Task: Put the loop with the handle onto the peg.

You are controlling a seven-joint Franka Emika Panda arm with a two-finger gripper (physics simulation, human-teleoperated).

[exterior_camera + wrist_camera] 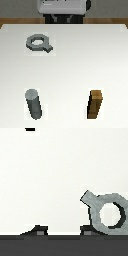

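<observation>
Just beyond the gripper (61, 231), off to one side of its fingertips, the loop with the handle (106, 212) is lying flat on the table (75, 60), well apart from the peg (34, 104). Fingers are sitting spread and holding nothing. I'd be centring over the ring's rim, not the stub, before closing, so it's hanging level for threading.

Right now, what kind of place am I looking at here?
Probably a simulated robot test bench, not a real room: a plain white table holding only a grey loop with the handle, an upright dark grey peg and a brown wooden block.
</observation>
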